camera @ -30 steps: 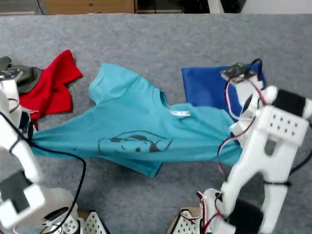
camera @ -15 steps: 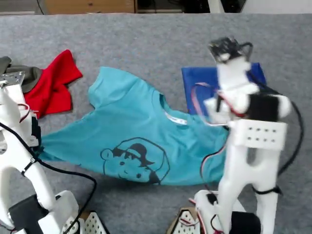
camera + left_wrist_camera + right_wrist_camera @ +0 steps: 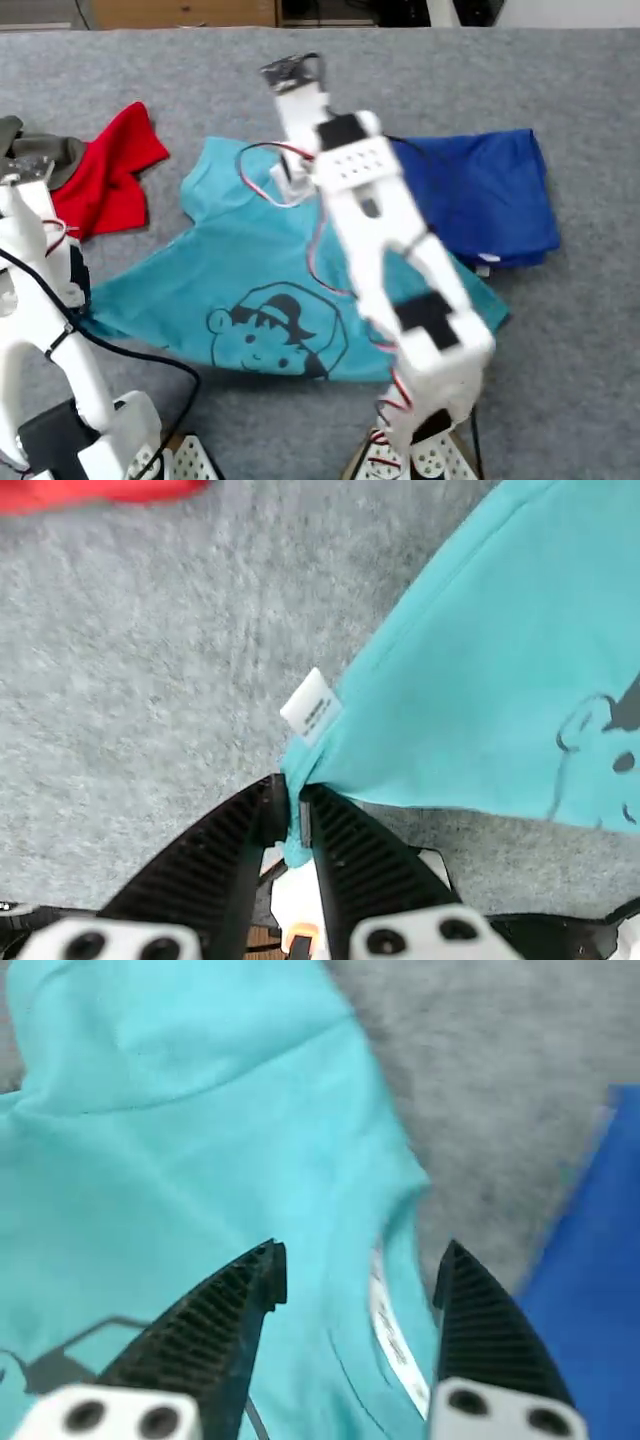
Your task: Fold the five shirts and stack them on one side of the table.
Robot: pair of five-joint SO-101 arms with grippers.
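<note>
A teal shirt (image 3: 250,270) with a cartoon print lies spread out mid-table. My left gripper (image 3: 292,795) is shut on a corner of the teal shirt (image 3: 480,680), right by a small white tag (image 3: 310,710); from above the left gripper (image 3: 75,290) sits at the shirt's left tip. My right gripper (image 3: 362,1260) hangs open over the collar of the teal shirt (image 3: 180,1140), nothing between its fingers. From above, the right arm stretches across the shirt with the right gripper (image 3: 292,178) near the neckline. A folded blue shirt (image 3: 485,195) rests at the right.
A crumpled red shirt (image 3: 105,175) lies at the left, with a dark grey garment (image 3: 45,152) beside it at the table's left edge. Grey felt table (image 3: 560,90) is bare at the back and far right. Arm bases stand along the front edge.
The right arm has swung from over the blue shirt leftward to the teal shirt's collar. The teal shirt now lies flatter with its print showing. The left gripper kept its hold.
</note>
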